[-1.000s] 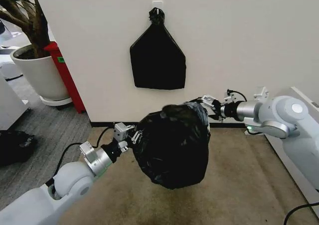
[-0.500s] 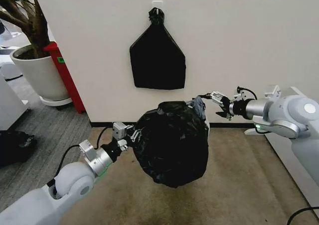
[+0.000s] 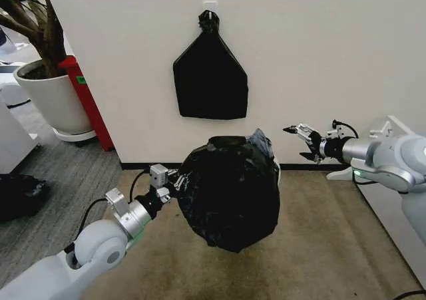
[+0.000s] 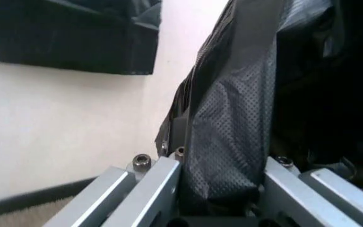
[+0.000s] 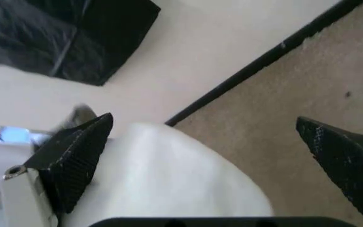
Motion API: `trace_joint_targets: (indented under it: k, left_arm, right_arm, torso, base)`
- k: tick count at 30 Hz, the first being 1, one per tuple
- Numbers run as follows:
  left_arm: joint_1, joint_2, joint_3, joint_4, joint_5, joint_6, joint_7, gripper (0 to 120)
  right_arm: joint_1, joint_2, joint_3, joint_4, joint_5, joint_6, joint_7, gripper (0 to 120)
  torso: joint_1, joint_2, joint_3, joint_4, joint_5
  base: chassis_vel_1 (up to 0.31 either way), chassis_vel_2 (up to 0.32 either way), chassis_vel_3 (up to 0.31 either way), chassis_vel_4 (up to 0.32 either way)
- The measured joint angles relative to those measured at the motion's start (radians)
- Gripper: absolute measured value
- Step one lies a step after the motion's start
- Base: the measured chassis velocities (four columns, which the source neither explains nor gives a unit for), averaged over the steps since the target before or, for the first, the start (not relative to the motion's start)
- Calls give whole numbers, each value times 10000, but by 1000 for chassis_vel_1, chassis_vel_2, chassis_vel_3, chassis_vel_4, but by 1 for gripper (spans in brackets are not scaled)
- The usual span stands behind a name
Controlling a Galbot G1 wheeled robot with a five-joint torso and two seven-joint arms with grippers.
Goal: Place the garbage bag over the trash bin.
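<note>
Head view shows the garbage bag [image 3: 229, 192] held above the beige carpet [image 3: 319, 247], in front of the white wall [image 3: 319, 60]. It is bulky and wrinkled, and it covers almost all of the trash bin [image 3: 277, 173], of which only a thin white edge is visible at the bag's right side. The left gripper [image 3: 174, 182] is at the left side of the bag, and its fingers are pressed together on a fold of the black plastic. Left wrist view confirms this: a strip of the garbage bag [image 4: 232, 142] is pinched between the two metal fingers [image 4: 150, 194]. The right gripper [image 3: 301, 142] is to the right of the bag, apart from it, with its fingers spread and nothing between them. Right wrist view shows the two dark fingertips [image 5: 74, 151] wide apart, with a pale rounded surface, probably the trash bin [image 5: 168, 184], between them. On the wall above hangs a flat black bundle [image 3: 210, 77] with a knot at the top. A plant pot [image 3: 53, 100] stands at the far left, beside a red object [image 3: 85, 100].
</note>
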Motion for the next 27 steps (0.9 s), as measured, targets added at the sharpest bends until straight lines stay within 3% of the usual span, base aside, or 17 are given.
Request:
trace_joint_targets:
  k: [6,14,19,23,27]
  left_arm:
    - [-61,-86,-6,-95,-357,128,-404,0]
    - [-349,-231,-34,-333,-1553,515,-1462,0]
    - [-533,-323,-43,-539,-2343,750,-2282,0]
    - [-826,-451,-47,-683,-3202,1142,-3345,0]
    - [-1037,-535,-39,-689,-3781,1306,-3959,0]
  right_arm:
    - [-659,11,180,465,-1415,-338,-864,100]
    - [-1808,-192,582,1047,-3767,-383,-3306,100]
    - [-2960,-230,973,1253,-5541,185,-4845,100]
    - [-4633,103,1537,1261,-7447,1162,-7077,100]
    - [-5447,492,1668,1450,-8190,1753,-7656,100]
  torso:
    - [0,0,0,0,1]
    - [0,0,0,2,-1]
    - [0,0,0,1,1]
    - [0,0,0,-1,1]
    - [0,0,0,-1,1]
  base:
    - [0,0,0,0]
    - [0,0,0,0]
    - [0,0,0,0]
    - [0,0,0,0]
    - [0,0,0,0]
